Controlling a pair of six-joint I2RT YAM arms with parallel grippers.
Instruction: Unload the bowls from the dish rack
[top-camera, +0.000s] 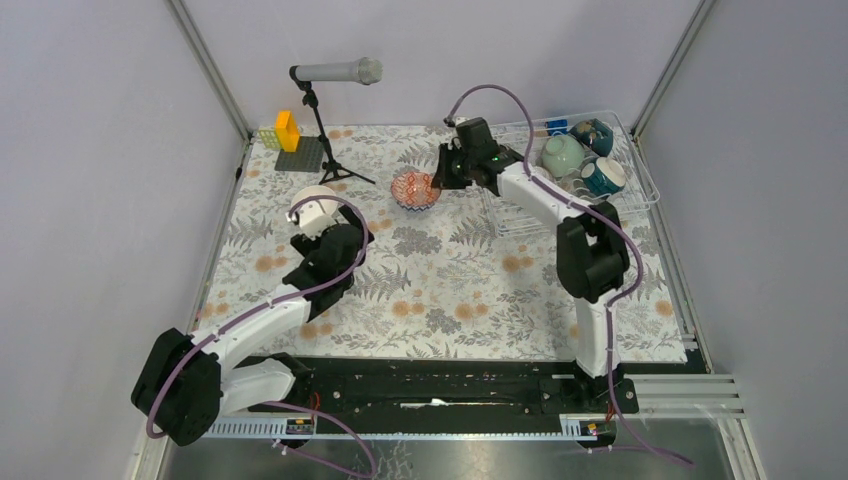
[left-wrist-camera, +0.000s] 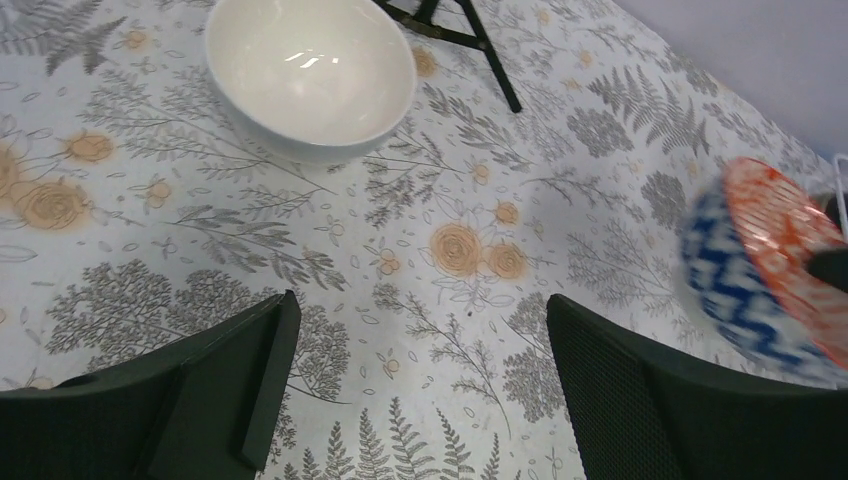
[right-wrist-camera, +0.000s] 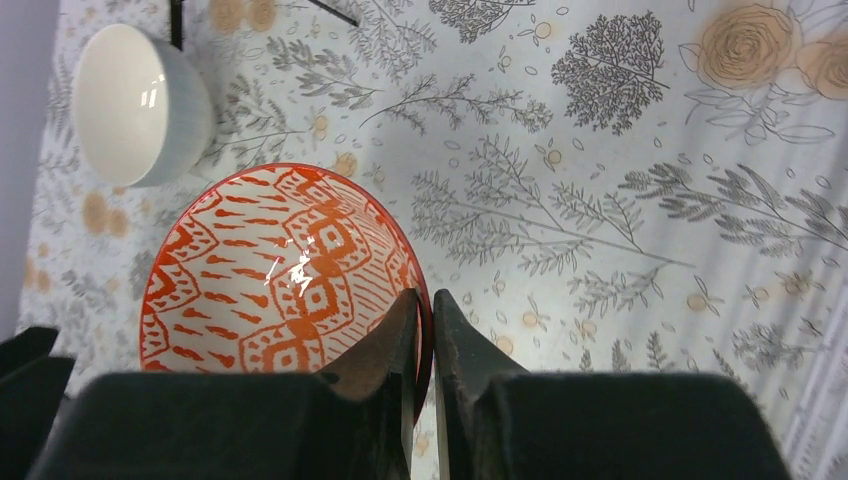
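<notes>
1. The table (top-camera: 450, 290), covered with a floral cloth, is the unloading surface. Two bowls are outside the rack.
2. The dish rack (top-camera: 512, 218) sits at the far right corner, in reach of the right arm. Three bowls show in it: a mint green bowl (top-camera: 562, 153), a teal bowl (top-camera: 604, 176) and a dark patterned bowl (top-camera: 592, 132). Whether it holds more cannot be told.
3. The right gripper (right-wrist-camera: 425, 300) is clamped on the rim of the orange-lined bowl (right-wrist-camera: 280, 270), one finger inside and one outside. This is probably because the bowl is too wide to span. The bowl hangs tilted just left of the rack, and contact with the cloth cannot be told.
4. The left gripper (left-wrist-camera: 420, 320) stands fully spread and holds nothing. It is near the white bowl (left-wrist-camera: 310, 75), which sits upright on the cloth. This position likely keeps it clear of the set-down spot.
</notes>
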